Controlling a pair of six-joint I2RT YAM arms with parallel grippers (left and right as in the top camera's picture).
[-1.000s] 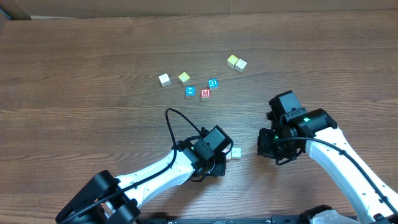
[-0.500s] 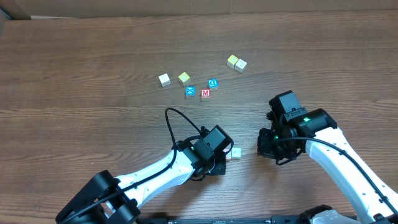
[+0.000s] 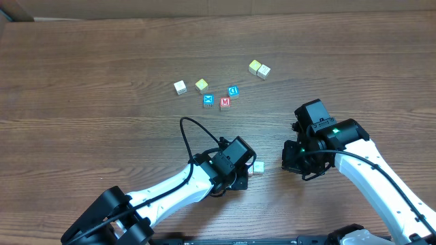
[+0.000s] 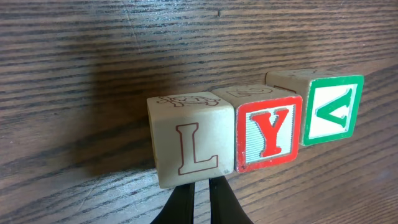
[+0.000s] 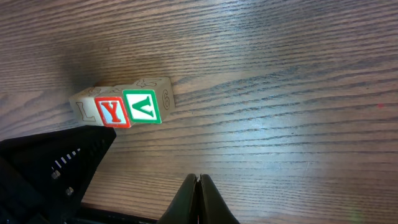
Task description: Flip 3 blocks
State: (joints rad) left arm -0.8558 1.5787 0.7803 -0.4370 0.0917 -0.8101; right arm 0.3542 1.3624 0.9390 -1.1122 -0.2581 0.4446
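Three blocks stand side by side in a row on the wooden table. In the left wrist view they are a pale block with an outlined L [image 4: 189,149], a block with a red Y face [image 4: 268,134] and a block with a green V face [image 4: 329,109]. My left gripper [image 4: 200,190] is shut, its tips right at the lower edge of the L block and holding nothing. From overhead, the left arm covers most of the row [image 3: 257,167]. My right gripper [image 5: 199,182] is shut and empty, on the V end of the row [image 5: 124,107] with bare wood between them.
Farther back lie loose cubes: a white one [image 3: 180,87], a yellowish one [image 3: 201,85], a blue X [image 3: 208,100], a red M [image 3: 225,103], a blue D [image 3: 233,90] and a pale pair [image 3: 259,69]. The left arm's dark body [image 5: 50,168] fills the right wrist view's lower left.
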